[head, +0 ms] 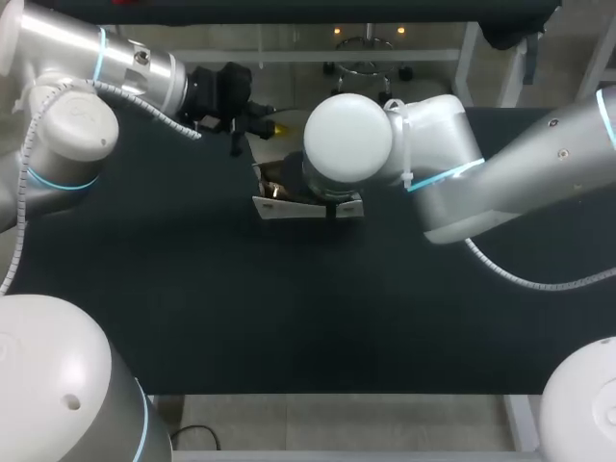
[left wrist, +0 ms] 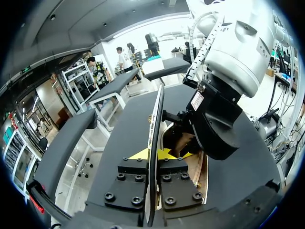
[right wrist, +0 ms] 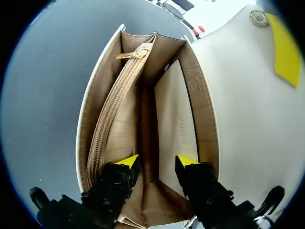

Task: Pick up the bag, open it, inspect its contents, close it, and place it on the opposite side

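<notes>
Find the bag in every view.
Head view: bag mid-table, mostly hidden under the right arm.
Left wrist view: its flap edge-on, clamped in the left gripper.
Right wrist view: open, the right gripper inside it.
Shared landmark: left gripper's yellow tip on the flap.

A robotics lab: robot arms [head: 500, 173] over a black worktable [head: 289, 318].

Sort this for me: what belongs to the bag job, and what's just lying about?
Job: bag, open; its flap, clamped by left gripper; right gripper, open at the mouth.
Just there: the black table.
</notes>
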Action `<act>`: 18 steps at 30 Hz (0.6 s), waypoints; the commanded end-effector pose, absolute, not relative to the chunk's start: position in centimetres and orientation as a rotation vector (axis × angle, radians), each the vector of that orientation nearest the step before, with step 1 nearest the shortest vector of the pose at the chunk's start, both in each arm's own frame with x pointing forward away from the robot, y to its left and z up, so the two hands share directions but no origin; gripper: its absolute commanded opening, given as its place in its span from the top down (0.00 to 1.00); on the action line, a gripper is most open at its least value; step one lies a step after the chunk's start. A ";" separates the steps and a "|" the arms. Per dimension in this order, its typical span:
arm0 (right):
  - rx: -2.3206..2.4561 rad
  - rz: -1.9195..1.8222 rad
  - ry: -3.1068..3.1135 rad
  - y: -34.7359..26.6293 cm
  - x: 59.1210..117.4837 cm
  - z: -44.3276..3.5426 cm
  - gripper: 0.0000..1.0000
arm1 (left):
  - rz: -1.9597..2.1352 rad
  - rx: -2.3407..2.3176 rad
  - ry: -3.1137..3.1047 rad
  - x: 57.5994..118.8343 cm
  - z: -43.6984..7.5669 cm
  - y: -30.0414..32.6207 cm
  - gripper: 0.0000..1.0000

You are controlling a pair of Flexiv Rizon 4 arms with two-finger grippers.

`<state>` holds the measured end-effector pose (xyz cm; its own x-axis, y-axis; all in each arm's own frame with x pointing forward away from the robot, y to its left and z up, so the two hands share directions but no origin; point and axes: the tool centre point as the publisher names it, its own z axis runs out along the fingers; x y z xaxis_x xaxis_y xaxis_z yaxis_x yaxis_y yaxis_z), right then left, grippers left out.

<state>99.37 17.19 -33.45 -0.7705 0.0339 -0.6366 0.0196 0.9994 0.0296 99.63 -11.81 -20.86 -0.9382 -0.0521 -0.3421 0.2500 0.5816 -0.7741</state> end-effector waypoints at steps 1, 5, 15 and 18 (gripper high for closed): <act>0.035 0.029 2.455 17.2 99.5 -33.6 0.00 | -1.297 0.171 2.484 99.6 -20.8 -11.7 1.00; 0.034 0.028 2.454 17.2 99.6 -33.6 0.00 | -1.293 0.179 2.485 99.6 -20.9 -11.8 1.00; 0.034 0.028 2.455 17.2 99.6 -33.6 0.00 | -1.283 0.184 2.492 99.7 -20.9 -12.0 1.00; 0.036 0.031 2.453 17.1 99.6 -33.4 0.00 | -1.279 0.185 2.495 99.7 -20.9 -12.0 1.00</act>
<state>99.57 17.17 -33.56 -0.7721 0.0338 -0.6347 0.0200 0.9994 0.0289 99.58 -11.92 -20.98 -0.9364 -0.0357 -0.3491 0.2629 0.5876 -0.7652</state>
